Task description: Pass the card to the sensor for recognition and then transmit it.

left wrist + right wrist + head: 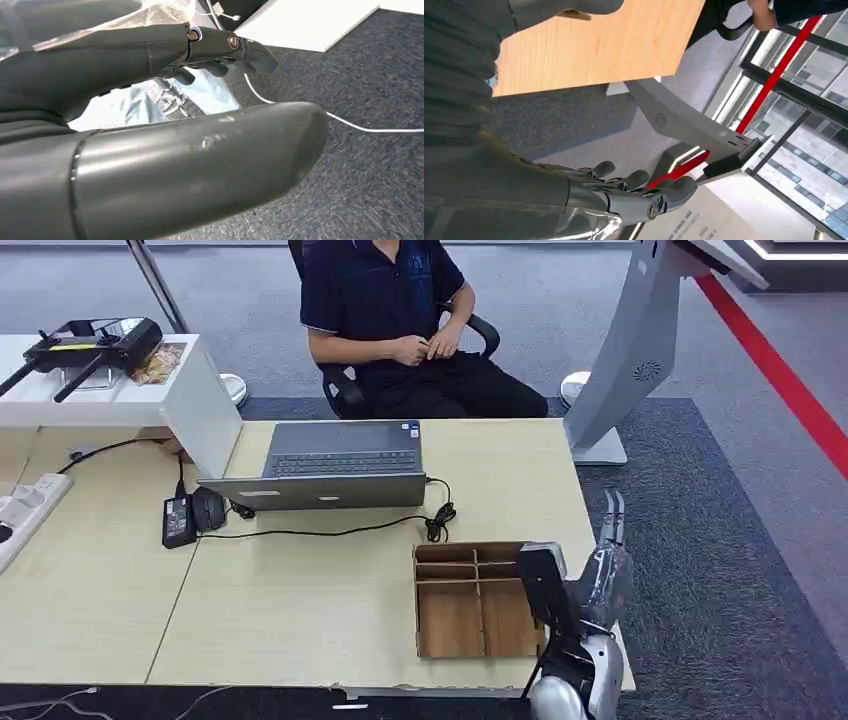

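Right hand (pixel 610 555) hung off the worktop's (pixel 300 610) right edge, beside the near right corner, fingers (pixel 644 192) extended and slightly apart, nothing in them. Left hand (pixel 150 125) was low over dark carpet (pixel 360 165), thumb and fingers apart, also grasping nothing. The card could not be made out anywhere: the wooden divided tray (pixel 475 600) at the near right corner looked bare in its visible compartments, though the right forearm covered part of its right side. Which object was the sensor could not be told for sure; the grey kiosk stand (pixel 625 360) off the far right corner seemed the likeliest candidate. A seated person (pixel 395 320) waited beyond the far edge, behind an open laptop (pixel 340 465), a probable receiver for the handover. Judged stage: start, card not yet picked up. To do the pick well, the right hand should come back over the tray, fingers released and wide, descend straight into the compartment without catching the thin dividers, then pinch the card by its edges so a flat face stays exposed for reading. Risk: a thin card lying flat gives little to grip.
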